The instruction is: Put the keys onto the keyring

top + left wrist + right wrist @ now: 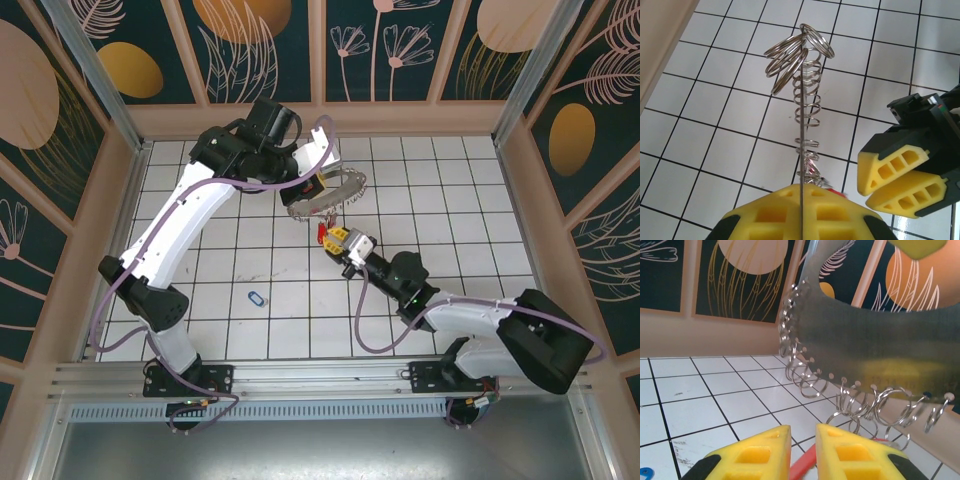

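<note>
Now: L gripper [802, 190] clamped on keyring [804, 100] edge; R gripper [803, 437] part open around red key [801, 465] just beside keyring's loops.

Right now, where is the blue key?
In the top view, the blue key lies alone on the white tiles left of centre, right of the left arm's elbow and well nearer the bases than the keyring.

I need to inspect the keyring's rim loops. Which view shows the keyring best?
Right wrist: the keyring faces it broadside and close, rim loops distinct. Left wrist sees it edge-on, loops overlapping. Top external shows it small, detail lost.
</note>
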Robot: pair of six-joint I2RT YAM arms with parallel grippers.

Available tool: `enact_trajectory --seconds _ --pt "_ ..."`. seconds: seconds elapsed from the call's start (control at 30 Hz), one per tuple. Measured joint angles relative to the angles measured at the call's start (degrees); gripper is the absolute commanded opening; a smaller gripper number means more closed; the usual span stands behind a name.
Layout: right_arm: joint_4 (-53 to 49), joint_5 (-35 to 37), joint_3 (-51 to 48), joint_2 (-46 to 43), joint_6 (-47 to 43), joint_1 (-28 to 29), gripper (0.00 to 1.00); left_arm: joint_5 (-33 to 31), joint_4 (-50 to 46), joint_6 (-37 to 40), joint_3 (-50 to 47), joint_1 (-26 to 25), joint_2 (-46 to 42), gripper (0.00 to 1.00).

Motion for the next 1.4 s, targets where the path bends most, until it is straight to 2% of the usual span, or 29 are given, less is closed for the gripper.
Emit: enact_trajectory --seconds 0.47,0.73,1.13,1.4 --pt "4.8 0.1 2.8 7.6 3.3 0.1 0.21 -0.9 -1.5 0.1 1.5 -1.0 0.1 0.00" --pt "6.8 3.4 5.0 12.2 4.5 0.2 0.22 -1.0 -1.7 0.1 1.5 -1.2 0.6 0.00" --pt "6.8 8.0 5.0 12.7 4.5 0.2 0.21 -1.1 -1.9 0.1 1.5 -1.3 0.6 0.00" --pt "8.0 8.6 5.0 12.7 4.5 0.2 0.19 -1.1 -1.9 0.1 1.5 -1.3 0.6 0.00"
